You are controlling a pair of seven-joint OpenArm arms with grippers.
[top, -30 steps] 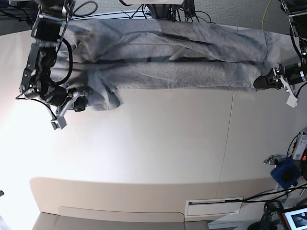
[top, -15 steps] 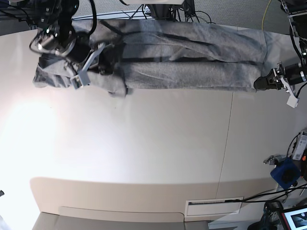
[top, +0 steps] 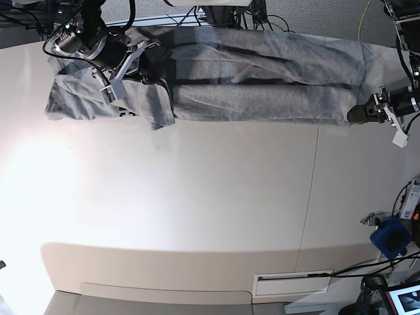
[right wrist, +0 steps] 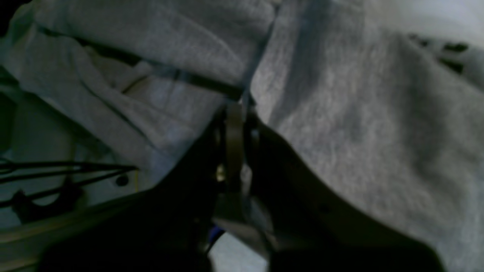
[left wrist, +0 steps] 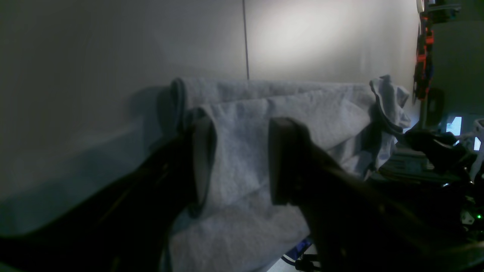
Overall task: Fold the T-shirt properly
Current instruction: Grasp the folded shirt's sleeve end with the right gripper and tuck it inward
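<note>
Right now your T-shirt (top: 249,82) lies as a long grey band along the far edge of the table (top: 210,197), its end near the far left corner doubled over into a thicker flap. Your right gripper (right wrist: 236,124) sits on that flap with its jaws pinched together on a fold of the cloth. Your left gripper (left wrist: 236,158), at the band's end by the table's right edge, has its jaws apart with cloth lying between them.

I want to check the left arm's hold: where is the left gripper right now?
In the base view the left gripper is at the right edge of the table, at the right end of the T-shirt; its wrist view shows its fingers apart, straddling the cloth's end.
</note>
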